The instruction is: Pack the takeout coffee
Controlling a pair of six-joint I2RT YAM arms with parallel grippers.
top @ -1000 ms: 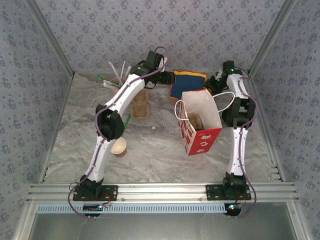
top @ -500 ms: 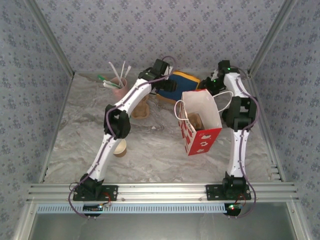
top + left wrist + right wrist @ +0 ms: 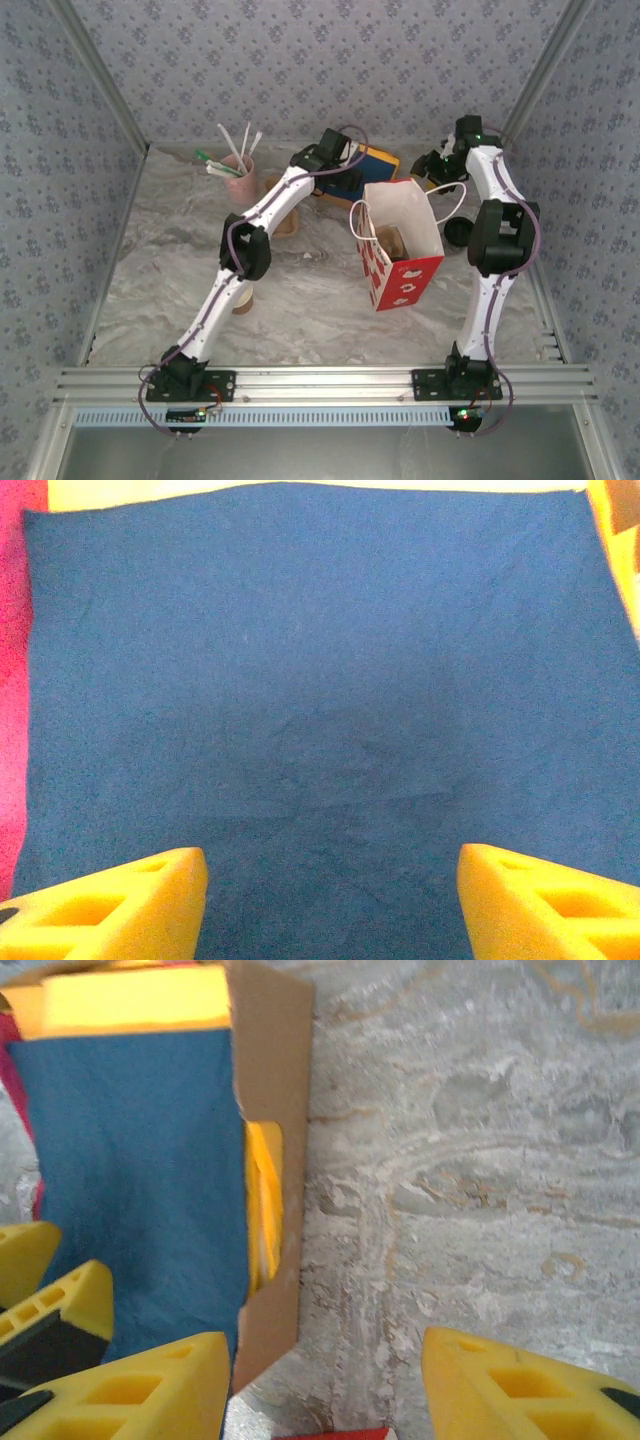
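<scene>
A round black lid point(image 3: 457, 232) shows on the table just right of the bag; it looks like the top of the takeout coffee. The red paper bag point(image 3: 402, 272) stands open in the middle with something tan inside. My left gripper point(image 3: 347, 180) hangs over a box of blue cloth point(image 3: 380, 160) at the back. In its wrist view the left gripper point(image 3: 330, 905) is open, with nothing but blue cloth point(image 3: 320, 680) under it. My right gripper point(image 3: 432, 168) is at the back right. The right gripper point(image 3: 325, 1385) is open over bare marble beside the cardboard box wall point(image 3: 272, 1110).
A pink cup of straws point(image 3: 238, 177) stands at the back left. A brown egg tray point(image 3: 286, 222) and a lidless paper cup point(image 3: 240, 302) lie partly under my left arm. The left gripper's yellow fingers point(image 3: 55, 1305) show beside the blue cloth point(image 3: 130, 1160). The bag's red edge point(image 3: 340, 1433) is near.
My left gripper moved right, over the blue cloth. My right arm swung back and to the right, uncovering the black lid, and its jaws opened wider.
</scene>
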